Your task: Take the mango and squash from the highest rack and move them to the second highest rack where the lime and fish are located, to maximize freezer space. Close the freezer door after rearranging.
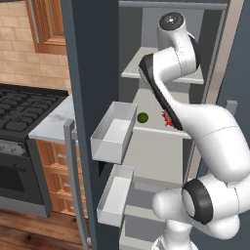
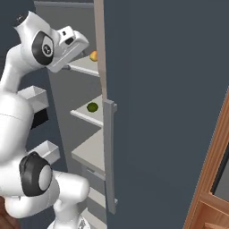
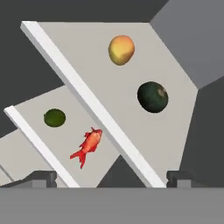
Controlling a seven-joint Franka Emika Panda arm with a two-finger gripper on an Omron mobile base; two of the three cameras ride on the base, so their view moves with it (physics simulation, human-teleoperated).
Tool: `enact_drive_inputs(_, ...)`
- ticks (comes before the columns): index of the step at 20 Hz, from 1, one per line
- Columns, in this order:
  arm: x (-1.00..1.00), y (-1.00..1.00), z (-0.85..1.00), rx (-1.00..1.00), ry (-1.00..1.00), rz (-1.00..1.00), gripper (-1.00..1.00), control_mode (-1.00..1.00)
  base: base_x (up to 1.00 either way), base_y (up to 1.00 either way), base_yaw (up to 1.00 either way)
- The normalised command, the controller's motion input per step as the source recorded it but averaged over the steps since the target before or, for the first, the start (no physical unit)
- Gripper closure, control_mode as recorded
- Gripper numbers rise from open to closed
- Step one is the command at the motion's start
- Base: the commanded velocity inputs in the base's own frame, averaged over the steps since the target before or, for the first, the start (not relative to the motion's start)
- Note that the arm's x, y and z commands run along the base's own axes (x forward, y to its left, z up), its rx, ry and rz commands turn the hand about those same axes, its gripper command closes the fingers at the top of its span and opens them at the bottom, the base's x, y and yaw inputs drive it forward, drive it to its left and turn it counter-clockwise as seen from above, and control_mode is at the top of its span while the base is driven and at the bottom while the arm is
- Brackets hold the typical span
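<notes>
Gripper fingers spread wide, empty, held in front of open freezer. Squash and mango sit apart on highest rack, mango farther back. Lime and fish on rack below. Freezer door stands open at left.

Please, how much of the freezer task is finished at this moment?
Done: nothing moved; the mango and squash sit on the highest rack. In hand: the open gripper faces them, holding nothing. Left: moving both beside the lime and fish, closing the door.
</notes>
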Motion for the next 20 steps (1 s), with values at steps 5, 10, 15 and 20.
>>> enact_drive_inputs(5, 0.69, 0.0, -0.02, 0.07, 0.0, 0.13, -1.0, -1.0, 0.0, 0.0, 0.0)
enact_drive_inputs(10, 0.6, 0.0, -0.13, 0.05, 0.0, 0.12, -1.0, -1.0, 0.0, 0.0, 0.0)
enact_drive_inputs(15, 0.54, 0.0, -0.13, 0.02, 0.0, 0.01, -1.0, -1.0, 0.0, 0.0, 0.0)
enact_drive_inputs(20, 0.52, 0.0, -0.06, 0.02, 0.01, 0.0, -1.0, -1.0, 0.0, 0.0, 0.0)
